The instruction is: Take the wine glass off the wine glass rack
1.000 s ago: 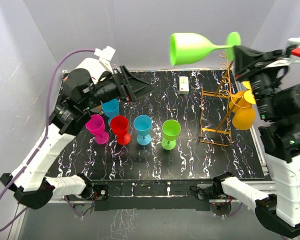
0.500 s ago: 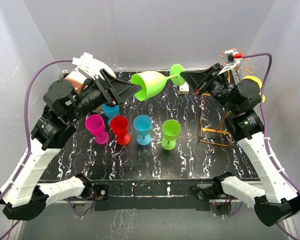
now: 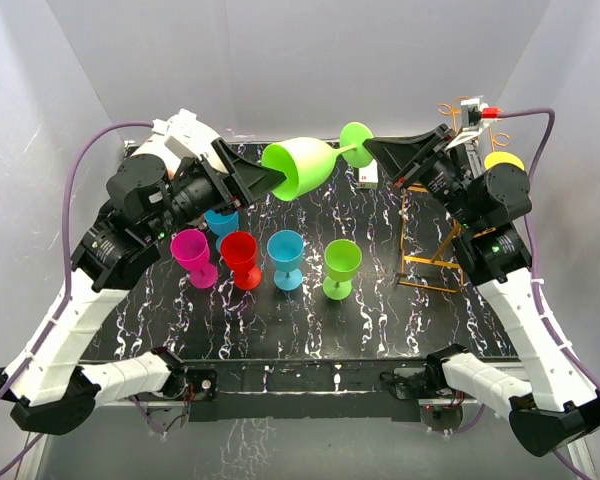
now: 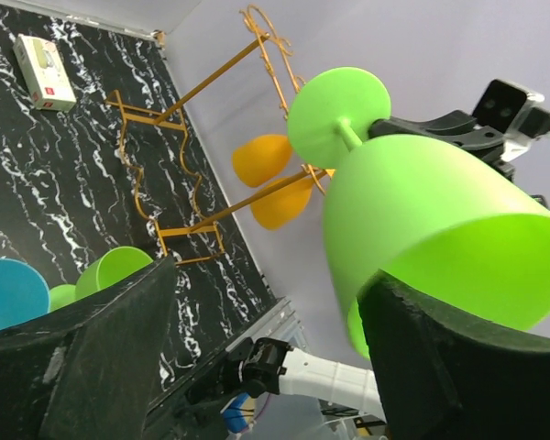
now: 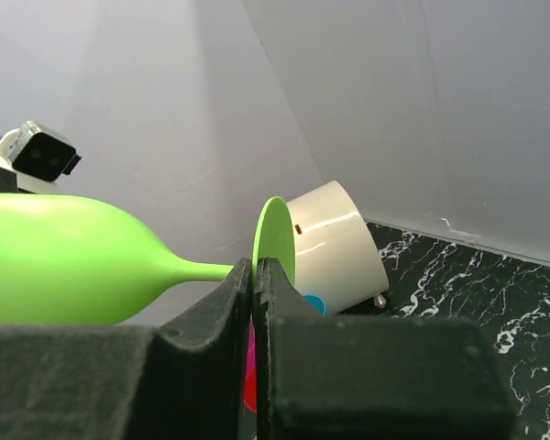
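Wine glass (image 3: 302, 166), green, has swung well clear of the rack (image 3: 404, 232) to mid-air between the arms, right gripper (image 3: 371, 149) pinched tight on its stem, left gripper (image 3: 266, 178) still raised, spread wide around the bowl; removal looks done, handover likely.

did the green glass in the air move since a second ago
Yes. In the overhead view the held green glass has gone left and down, away from the wire rack and toward the left gripper.
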